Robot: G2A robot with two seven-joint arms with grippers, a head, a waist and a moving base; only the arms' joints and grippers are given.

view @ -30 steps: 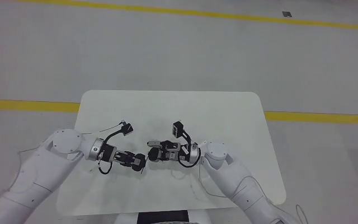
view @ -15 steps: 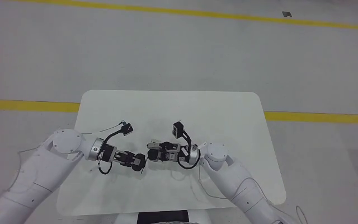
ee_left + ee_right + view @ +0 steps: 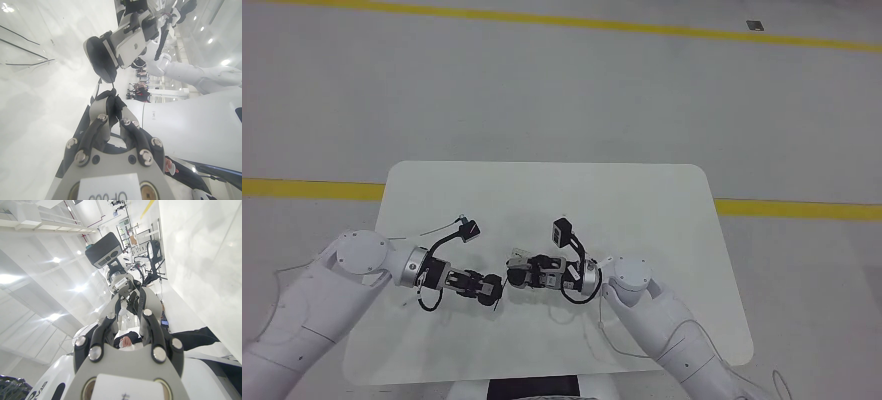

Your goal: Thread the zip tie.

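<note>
Risk: misthread. Left hand [image 3: 113, 97] pinches zip tie [image 3: 113, 86]; right hand [image 3: 110, 76] still closing on other end, tips nearly touching. Small misalignment likely buckles it or slips grip.

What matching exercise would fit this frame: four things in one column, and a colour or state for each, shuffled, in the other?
Things:
1. zip tie
2. left gripper
3. table
4. floor stripe

Colour or state:
a. yellow
b. white, with rounded corners
c. thin black strand
d. shut on the zip tie

Pairs: 1-c, 2-d, 3-b, 4-a
</note>
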